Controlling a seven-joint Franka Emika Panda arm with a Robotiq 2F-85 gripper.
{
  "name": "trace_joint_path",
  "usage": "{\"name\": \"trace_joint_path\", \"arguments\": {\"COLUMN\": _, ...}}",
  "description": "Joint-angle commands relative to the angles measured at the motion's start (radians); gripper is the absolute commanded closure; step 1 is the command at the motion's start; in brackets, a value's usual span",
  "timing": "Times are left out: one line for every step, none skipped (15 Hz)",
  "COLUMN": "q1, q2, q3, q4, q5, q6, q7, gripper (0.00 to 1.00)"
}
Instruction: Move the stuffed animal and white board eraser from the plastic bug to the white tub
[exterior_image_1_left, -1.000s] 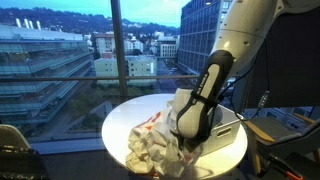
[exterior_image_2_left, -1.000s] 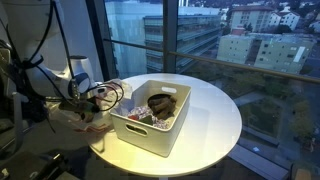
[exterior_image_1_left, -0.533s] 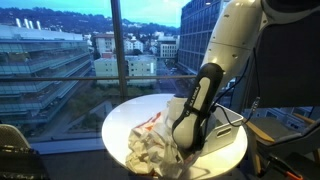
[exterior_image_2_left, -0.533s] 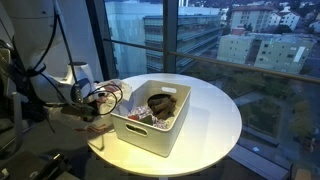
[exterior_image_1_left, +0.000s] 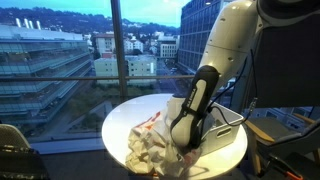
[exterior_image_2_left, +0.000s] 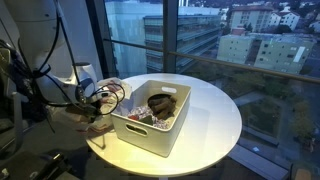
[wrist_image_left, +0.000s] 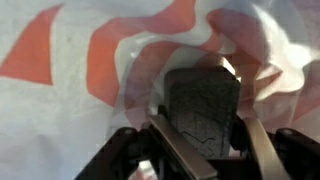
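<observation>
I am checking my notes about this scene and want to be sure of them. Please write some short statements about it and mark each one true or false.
1. The white tub stands on the floor. False: it stands on the round table.
2. The tub is empty. False: a dark brown item and smaller things lie in it.
3. The tool is down at the crumpled plastic bag, which has red print. True.
4. In the wrist view, a dark textured block sits between the tool's fingers. True.
</observation>
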Motion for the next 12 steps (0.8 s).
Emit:
{"name": "trace_joint_path", "arguments": {"q1": 0.009, "q2": -0.040, "q3": -0.032, "q4": 0.014, "q5": -0.009, "q6": -0.066, "q7": 0.046, "gripper": 0.69}}
{"name": "trace_joint_path", "arguments": {"q1": 0.012, "q2": -0.046, "q3": -0.042, "q4": 0.019, "q5": -0.014, "q6": -0.082, "q7": 0.053, "gripper": 0.69}}
{"name": "trace_joint_path", "arguments": {"q1": 0.028, "q2": -0.059, "q3": -0.068, "q4": 0.023, "q5": -0.027, "q6": -0.108, "q7": 0.063, "gripper": 0.69}}
{"name": "trace_joint_path", "arguments": {"q1": 0.020, "q2": -0.083, "q3": -0.071, "q4": 0.025, "q5": -0.035, "q6": -0.142, "q7": 0.059, "gripper": 0.69}}
{"name": "trace_joint_path", "arguments": {"q1": 0.024, "q2": -0.102, "q3": -0.087, "q4": 0.030, "q5": -0.046, "q6": -0.172, "q7": 0.066, "gripper": 0.69}}
{"name": "trace_joint_path", "arguments": {"q1": 0.012, "q2": -0.132, "q3": -0.090, "q4": 0.037, "q5": -0.056, "q6": -0.227, "q7": 0.068, "gripper": 0.69}}
{"name": "trace_joint_path", "arguments": {"q1": -0.007, "q2": -0.172, "q3": -0.087, "q4": 0.043, "q5": -0.067, "q6": -0.309, "q7": 0.065, "gripper": 0.69}}
{"name": "trace_joint_path", "arguments": {"q1": -0.028, "q2": -0.202, "q3": -0.079, "q4": 0.054, "q5": -0.074, "q6": -0.380, "q7": 0.064, "gripper": 0.69}}
{"name": "trace_joint_path", "arguments": {"q1": -0.071, "q2": -0.232, "q3": -0.050, "q4": 0.055, "q5": -0.061, "q6": -0.470, "q7": 0.047, "gripper": 0.69}}
{"name": "trace_joint_path", "arguments": {"q1": -0.105, "q2": -0.255, "q3": -0.024, "q4": 0.056, "q5": -0.044, "q6": -0.550, "q7": 0.031, "gripper": 0.69}}
{"name": "trace_joint_path", "arguments": {"q1": -0.145, "q2": -0.275, "q3": 0.005, "q4": 0.062, "q5": -0.017, "q6": -0.638, "q7": 0.007, "gripper": 0.69}}
{"name": "trace_joint_path", "arguments": {"q1": -0.178, "q2": -0.295, "q3": 0.028, "q4": 0.075, "q5": 0.002, "q6": -0.725, "q7": -0.021, "gripper": 0.69}}
